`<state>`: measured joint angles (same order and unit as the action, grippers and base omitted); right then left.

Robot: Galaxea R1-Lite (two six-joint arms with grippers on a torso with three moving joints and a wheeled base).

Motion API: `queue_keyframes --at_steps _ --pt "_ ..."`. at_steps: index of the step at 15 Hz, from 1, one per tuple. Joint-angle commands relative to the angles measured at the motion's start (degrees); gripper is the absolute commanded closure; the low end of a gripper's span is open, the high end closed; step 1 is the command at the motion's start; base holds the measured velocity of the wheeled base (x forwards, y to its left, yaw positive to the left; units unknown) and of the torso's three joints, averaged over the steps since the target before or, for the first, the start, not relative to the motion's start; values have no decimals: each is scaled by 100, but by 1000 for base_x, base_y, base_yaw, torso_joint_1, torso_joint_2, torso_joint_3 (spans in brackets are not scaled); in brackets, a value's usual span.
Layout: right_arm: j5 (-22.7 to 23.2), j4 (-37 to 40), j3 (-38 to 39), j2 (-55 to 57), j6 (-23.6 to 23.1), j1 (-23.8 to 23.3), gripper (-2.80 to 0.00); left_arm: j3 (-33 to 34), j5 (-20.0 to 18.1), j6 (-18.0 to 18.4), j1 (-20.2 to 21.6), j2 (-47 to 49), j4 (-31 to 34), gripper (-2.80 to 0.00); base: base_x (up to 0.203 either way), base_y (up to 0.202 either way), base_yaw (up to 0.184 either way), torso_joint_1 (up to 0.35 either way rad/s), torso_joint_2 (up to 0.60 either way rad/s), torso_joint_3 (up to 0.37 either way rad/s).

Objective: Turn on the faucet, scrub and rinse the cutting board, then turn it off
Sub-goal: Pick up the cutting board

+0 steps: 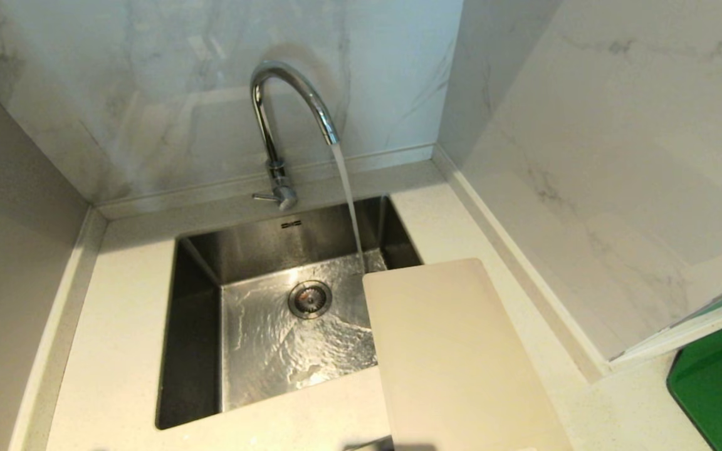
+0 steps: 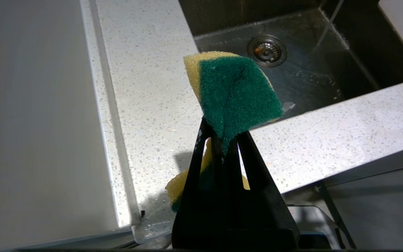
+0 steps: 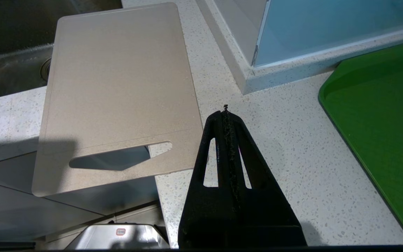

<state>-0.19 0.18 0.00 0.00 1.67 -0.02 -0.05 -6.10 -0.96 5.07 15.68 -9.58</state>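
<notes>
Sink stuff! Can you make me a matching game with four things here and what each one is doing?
Things:
1. faucet
2. cutting board
3. sponge
4. right hand

States:
a. pinched in the left hand
b. shut and empty above the counter
c. pouring water into the sink
d. lying flat, one corner over the sink

Pairs: 1-c, 2-d, 3-a, 4-b
</notes>
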Motion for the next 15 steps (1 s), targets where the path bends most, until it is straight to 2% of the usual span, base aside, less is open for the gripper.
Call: queue_keyframes --at_steps 1,4,6,7,12,13,15 --pt "1 -1 9 0 0 -6 0 5 -58 -53 -4 23 48 0 0 0 0 0 0 0" --pt "0 -1 9 0 0 2 0 1 -50 -13 -75 10 104 0 0 0 0 0 0 0" --pt "1 -1 9 0 0 2 0 -17 25 -36 -494 -31 150 0 0 0 0 0 0 0" --pt "1 -1 9 0 0 -6 0 -3 197 -10 -599 -92 264 0 0 0 0 0 0 0" --pt "1 -1 9 0 0 2 0 -17 373 200 -544 -1444 770 0 0 0 0 0 0 0" --pt "1 -1 9 0 0 -6 0 -4 538 263 -537 -1555 870 0 0 0 0 0 0 0" --pt "1 -1 9 0 0 -6 0 5 575 342 -533 -1559 1046 0 0 0 0 0 0 0"
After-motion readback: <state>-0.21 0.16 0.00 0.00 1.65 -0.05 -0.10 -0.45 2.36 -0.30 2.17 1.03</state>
